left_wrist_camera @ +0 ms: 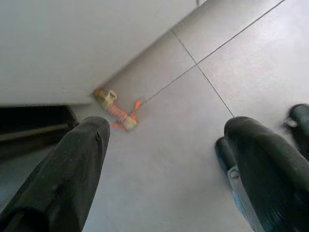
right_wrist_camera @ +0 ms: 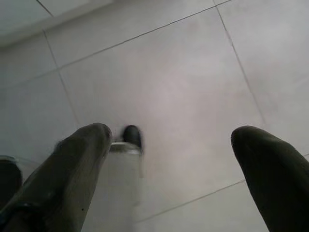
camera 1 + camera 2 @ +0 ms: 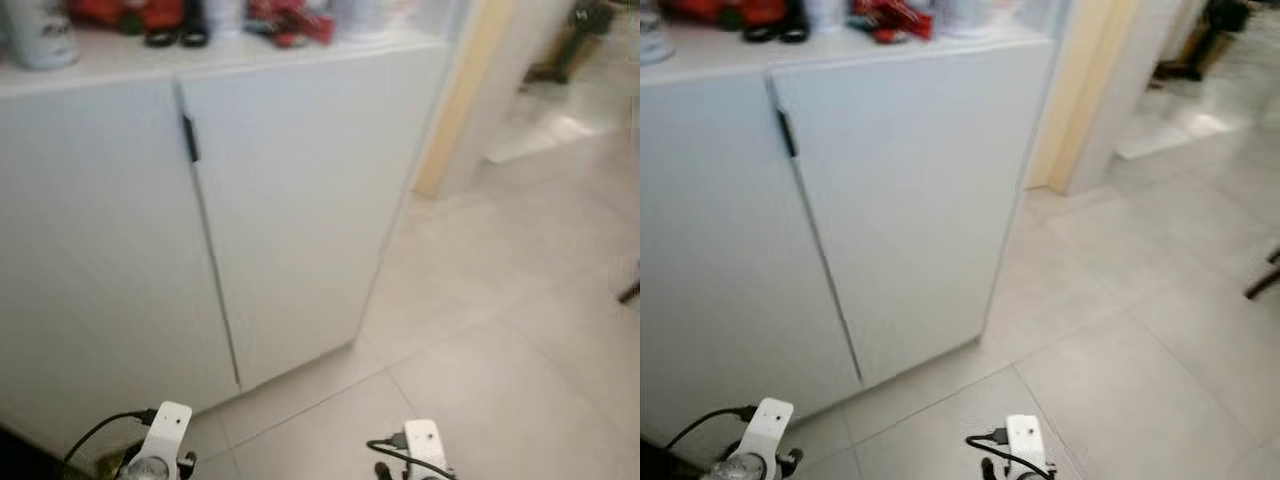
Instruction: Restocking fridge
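Fingers [image 1: 82, 169] of the left gripper [image 1: 169, 164] are spread wide with nothing between them, pointing down at the tiled floor [image 1: 251, 53]. The right gripper [image 2: 169, 164] is likewise spread and empty, hanging above the pale tiles.

Both arms hang low; the left wrist [image 3: 165, 430] and right wrist [image 3: 425, 445] show at the bottom edge of the head views. Ahead stands a white cabinet [image 3: 300, 200] with two closed doors and a small dark handle [image 3: 189, 138] near the seam. Its top carries blurred red items [image 3: 290, 22], dark objects and a white container [image 3: 40, 35]; what they are cannot be told. No fridge or stock item can be identified.

On the floor beside the cabinet base lies a small orange-and-cream object [image 1: 116, 110]. To the right, a doorway with a cream frame [image 3: 465, 100] opens onto more tiles.
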Controlling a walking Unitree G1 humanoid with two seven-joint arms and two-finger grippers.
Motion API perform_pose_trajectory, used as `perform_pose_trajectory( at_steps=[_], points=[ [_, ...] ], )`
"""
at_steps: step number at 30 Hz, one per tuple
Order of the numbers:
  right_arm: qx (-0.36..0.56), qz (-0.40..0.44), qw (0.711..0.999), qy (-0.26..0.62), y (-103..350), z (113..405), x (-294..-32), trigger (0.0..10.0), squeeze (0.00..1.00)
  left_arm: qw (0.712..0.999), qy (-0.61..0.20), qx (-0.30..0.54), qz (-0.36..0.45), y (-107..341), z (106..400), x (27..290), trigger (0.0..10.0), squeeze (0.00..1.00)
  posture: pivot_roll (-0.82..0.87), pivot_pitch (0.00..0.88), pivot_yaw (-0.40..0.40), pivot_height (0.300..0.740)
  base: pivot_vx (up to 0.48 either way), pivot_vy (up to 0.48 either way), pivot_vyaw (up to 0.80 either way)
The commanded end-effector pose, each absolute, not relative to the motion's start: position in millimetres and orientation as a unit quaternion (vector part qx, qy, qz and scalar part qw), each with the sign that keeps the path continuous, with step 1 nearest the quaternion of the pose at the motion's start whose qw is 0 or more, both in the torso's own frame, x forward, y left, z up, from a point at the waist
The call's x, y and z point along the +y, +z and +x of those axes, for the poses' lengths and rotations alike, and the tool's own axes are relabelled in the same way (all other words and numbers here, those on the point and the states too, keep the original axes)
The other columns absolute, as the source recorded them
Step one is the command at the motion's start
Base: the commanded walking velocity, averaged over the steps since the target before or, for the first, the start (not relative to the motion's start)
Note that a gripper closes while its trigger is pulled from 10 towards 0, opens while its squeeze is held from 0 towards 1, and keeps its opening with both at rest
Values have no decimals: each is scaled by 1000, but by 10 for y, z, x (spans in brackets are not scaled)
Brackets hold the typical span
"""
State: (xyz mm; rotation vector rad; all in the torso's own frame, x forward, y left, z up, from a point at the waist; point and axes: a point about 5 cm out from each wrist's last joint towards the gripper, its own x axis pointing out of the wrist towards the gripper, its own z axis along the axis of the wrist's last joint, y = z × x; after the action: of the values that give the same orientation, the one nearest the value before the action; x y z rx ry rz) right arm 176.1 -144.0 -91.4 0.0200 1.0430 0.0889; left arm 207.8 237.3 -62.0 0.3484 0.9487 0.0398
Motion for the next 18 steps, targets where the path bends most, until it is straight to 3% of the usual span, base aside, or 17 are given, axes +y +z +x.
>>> perform_pose_trajectory(
  at_steps=[1, 18],
  points=[
    [501, 3, 865, 36, -916, 1756, -1510, 10000, 0, 873, 19, 460, 159, -635, 2063, 2355, 10000, 0, -104, 0, -36, 740, 0, 0, -744],
    [503, 4, 864, 30, -918, 1754, -1505, 10000, 0, 870, 10, 467, 160, -634, 2064, 2365, 10000, 0, -105, 0, -29, 740, 0, 0, -743]
  ],
)
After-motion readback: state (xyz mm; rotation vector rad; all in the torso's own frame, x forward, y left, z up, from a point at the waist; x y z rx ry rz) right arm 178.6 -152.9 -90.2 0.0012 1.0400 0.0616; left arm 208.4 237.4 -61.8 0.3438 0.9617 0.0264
